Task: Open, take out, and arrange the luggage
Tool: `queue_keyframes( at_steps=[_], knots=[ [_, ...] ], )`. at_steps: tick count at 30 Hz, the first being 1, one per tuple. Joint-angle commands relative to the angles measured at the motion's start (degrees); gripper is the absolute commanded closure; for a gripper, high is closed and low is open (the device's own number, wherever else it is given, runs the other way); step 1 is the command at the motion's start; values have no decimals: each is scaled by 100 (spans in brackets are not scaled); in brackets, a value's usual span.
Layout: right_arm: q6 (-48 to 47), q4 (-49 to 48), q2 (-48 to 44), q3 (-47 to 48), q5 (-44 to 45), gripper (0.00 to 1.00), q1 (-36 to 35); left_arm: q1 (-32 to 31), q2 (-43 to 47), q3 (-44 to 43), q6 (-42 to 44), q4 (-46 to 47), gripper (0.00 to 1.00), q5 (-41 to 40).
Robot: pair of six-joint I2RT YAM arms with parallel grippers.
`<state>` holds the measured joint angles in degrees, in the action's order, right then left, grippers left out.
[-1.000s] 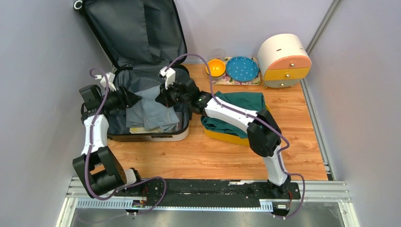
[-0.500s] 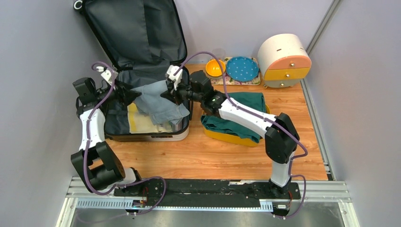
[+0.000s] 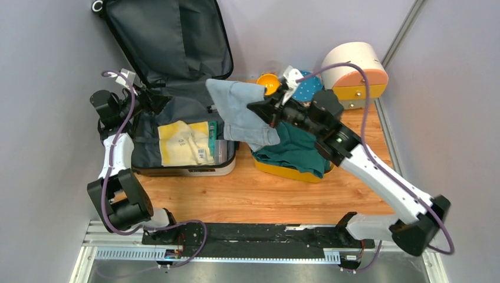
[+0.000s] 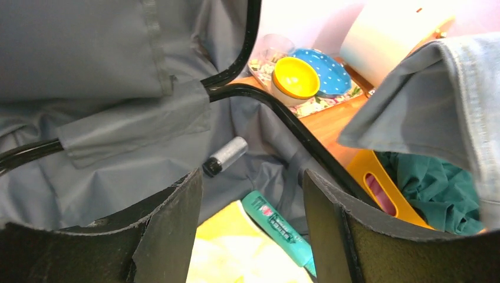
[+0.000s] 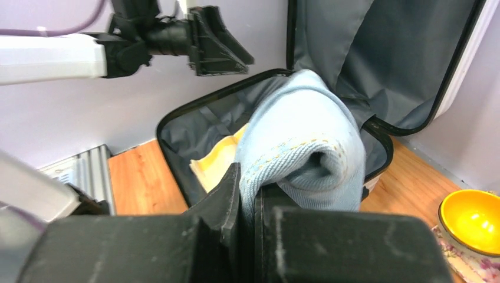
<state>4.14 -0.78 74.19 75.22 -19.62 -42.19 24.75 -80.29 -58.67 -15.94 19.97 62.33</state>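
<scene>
Luggage (image 3: 188,171) sits at the left rear of the table (image 3: 265,194), its lid (image 3: 165,35) raised against the back wall. In its lower half, a flat packet (image 3: 180,141) lies in the middle with a tube (image 3: 212,137) along its right edge. A small cylinder (image 4: 226,155) lies behind the tube, near the hinge. Left gripper (image 3: 158,99) hangs over the luggage's rear left corner.

Bin (image 3: 289,172) stands just right of the luggage, with crumpled cloth (image 3: 295,147) in it. Denim piece (image 3: 239,112) hangs from the right gripper (image 3: 256,107), above the gap between luggage and bin.

Behind the bin, a mat (image 4: 318,103) carries a bowl (image 3: 269,84) on the left and a plate (image 4: 330,71) on the right. Drawer box (image 3: 354,71) stands at right rear, beside the mat.
</scene>
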Motion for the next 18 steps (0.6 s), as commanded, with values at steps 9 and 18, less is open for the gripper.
queue_keyframes(
  at_steps=[9, 18],
  knots=[
    [1299, 1797, -2092, -824, 862, 100, 315, -1367, 620, 374, 566, -871, 29, -563],
    [1168, 2538, -1893, -1493, 292, 100, 2548, -1877, 831, 295, 874, -1706, 29, -783]
  ],
)
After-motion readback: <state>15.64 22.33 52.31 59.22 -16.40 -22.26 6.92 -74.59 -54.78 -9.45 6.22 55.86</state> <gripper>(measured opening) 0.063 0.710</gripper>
